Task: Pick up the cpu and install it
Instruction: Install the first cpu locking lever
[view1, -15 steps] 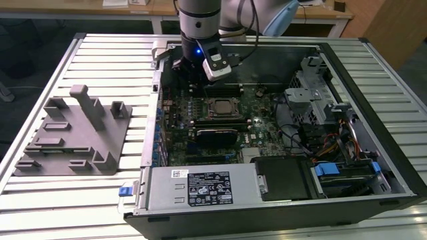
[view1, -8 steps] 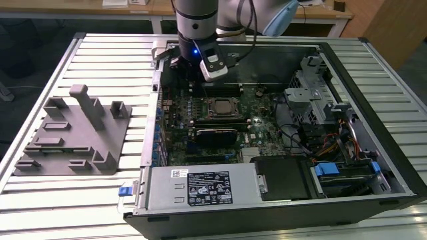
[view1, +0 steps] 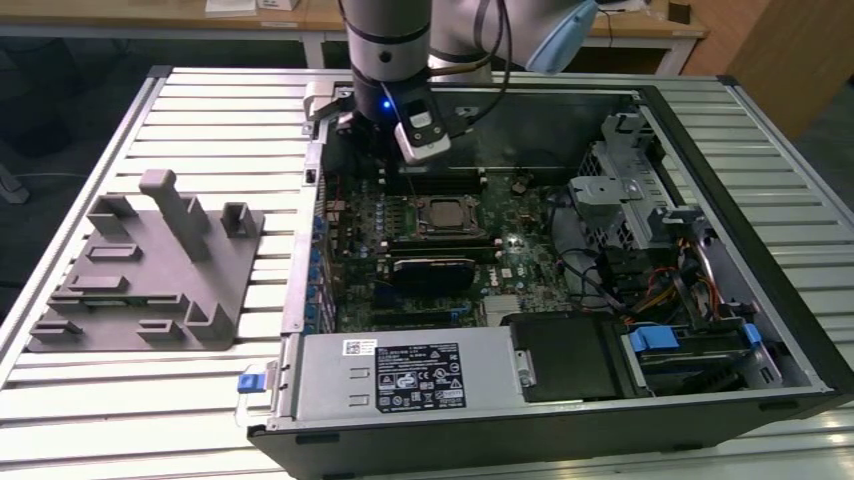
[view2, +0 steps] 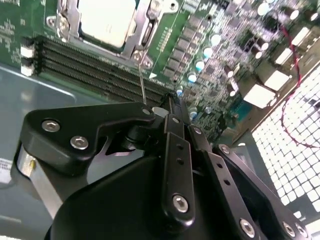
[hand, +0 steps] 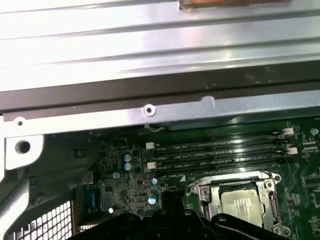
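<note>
The cpu (view1: 442, 214) lies flat in the motherboard socket inside the open computer case, its silvery top showing within the metal socket frame. It appears in both wrist views, cpu (view2: 107, 20) and cpu (hand: 243, 205). My gripper (view2: 167, 107) hangs just beyond the socket toward the case's back wall, above the memory slots (view2: 95, 70). Its jaws look shut with nothing between them. A thin metal socket lever (view2: 142, 82) rises from the socket corner up to the gripper's tip. The arm's wrist (view1: 387, 100) stands over the back of the case.
A grey fixture (view1: 147, 270) with upright posts sits on the slatted table at the exterior view's left. Inside the case are a black card (view1: 430, 268), a power supply (view1: 400, 375), drive bays and cables (view1: 641, 270). The case wall (hand: 150, 110) runs close behind the gripper.
</note>
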